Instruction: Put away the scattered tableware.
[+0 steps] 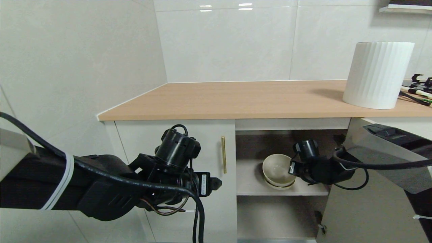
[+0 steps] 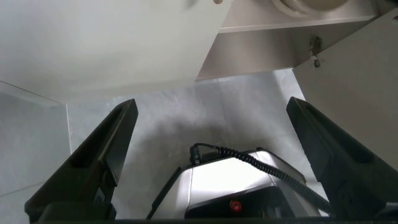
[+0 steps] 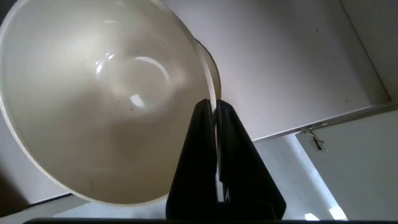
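A cream bowl (image 1: 276, 168) stands tilted on the middle shelf (image 1: 249, 185) of the open cabinet, its lower edge resting in a second bowl (image 1: 281, 185) beneath it. My right gripper (image 1: 293, 167) is inside the cabinet, shut on the tilted bowl's rim. In the right wrist view the two fingers (image 3: 200, 155) pinch the rim of the bowl (image 3: 106, 93) between them. My left gripper (image 1: 216, 184) hangs open in front of the closed left cabinet door (image 1: 189, 135), holding nothing, its fingers (image 2: 99, 168) spread wide.
A tall white ribbed container (image 1: 378, 74) stands on the wooden countertop (image 1: 236, 99), with pens and small tools (image 1: 416, 91) beyond it. The right cabinet door (image 1: 371, 209) hangs open. A gold handle (image 1: 223, 154) is on the closed door. A lower shelf (image 1: 276, 216) lies below.
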Controlling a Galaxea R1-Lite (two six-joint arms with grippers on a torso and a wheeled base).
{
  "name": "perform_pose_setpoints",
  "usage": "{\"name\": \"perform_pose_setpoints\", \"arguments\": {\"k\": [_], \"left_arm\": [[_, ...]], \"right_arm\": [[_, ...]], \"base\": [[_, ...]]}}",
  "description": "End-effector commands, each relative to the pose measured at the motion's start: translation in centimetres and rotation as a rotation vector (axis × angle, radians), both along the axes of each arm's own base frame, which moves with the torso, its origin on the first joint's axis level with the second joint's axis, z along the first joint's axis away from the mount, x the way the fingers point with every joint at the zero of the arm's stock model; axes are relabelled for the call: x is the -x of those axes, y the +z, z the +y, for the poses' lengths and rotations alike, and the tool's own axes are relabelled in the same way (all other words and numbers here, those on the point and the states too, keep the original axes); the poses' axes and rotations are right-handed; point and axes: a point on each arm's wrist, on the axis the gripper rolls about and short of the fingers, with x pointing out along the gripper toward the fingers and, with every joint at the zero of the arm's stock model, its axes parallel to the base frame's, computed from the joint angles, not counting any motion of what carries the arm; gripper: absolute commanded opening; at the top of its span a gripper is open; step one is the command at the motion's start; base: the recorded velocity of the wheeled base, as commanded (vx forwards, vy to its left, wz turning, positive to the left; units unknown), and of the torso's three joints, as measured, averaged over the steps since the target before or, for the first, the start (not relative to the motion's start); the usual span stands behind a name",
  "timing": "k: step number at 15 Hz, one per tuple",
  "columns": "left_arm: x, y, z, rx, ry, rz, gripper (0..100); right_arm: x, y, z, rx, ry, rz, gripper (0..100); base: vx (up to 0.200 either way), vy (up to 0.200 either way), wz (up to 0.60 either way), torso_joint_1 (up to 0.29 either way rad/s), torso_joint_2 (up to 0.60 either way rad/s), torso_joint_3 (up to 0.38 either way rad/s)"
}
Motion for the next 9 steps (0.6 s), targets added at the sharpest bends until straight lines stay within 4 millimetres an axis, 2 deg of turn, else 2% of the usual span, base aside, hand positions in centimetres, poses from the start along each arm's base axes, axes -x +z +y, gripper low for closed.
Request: {"name": "perform_pose_setpoints", "arguments": {"k": [1,5,7,8,9], "left_arm": [[0.0,0.0,0.0,0.0,0.001,0.0,100],[0.0,0.1,0.0,0.003,0.001,-0.004,100],[0.2,0.9,0.3,0.018,0.008,-0.024,100],[0.4,1.8,0.8,0.042,0.021,-0.046,100],[0.7,3.3,1.6,0.072,0.037,-0.082,100]], "right_arm": [[0.1,0.1,0.1,-0.001,0.003,-0.001,100],[0.2,0.3,0.2,-0.002,0.008,0.0,100],[0.4,0.7,0.3,-0.003,0.011,-0.006,100],[0.8,1.4,0.4,-0.006,0.013,-0.011,100],[1.7,3.0,0.6,-0.008,0.024,-0.022,100]], "base": [[0.0,0.0,0.0,0.0,0.0,0.0],[0.0,0.0,0.0,0.0,0.0,0.0],[0.0,0.0,0.0,0.0,0.0,0.0],[0.0,0.0,0.0,0.0,0.0,0.0],[0.0,0.0,0.0,0.0,0.0,0.0]]}}
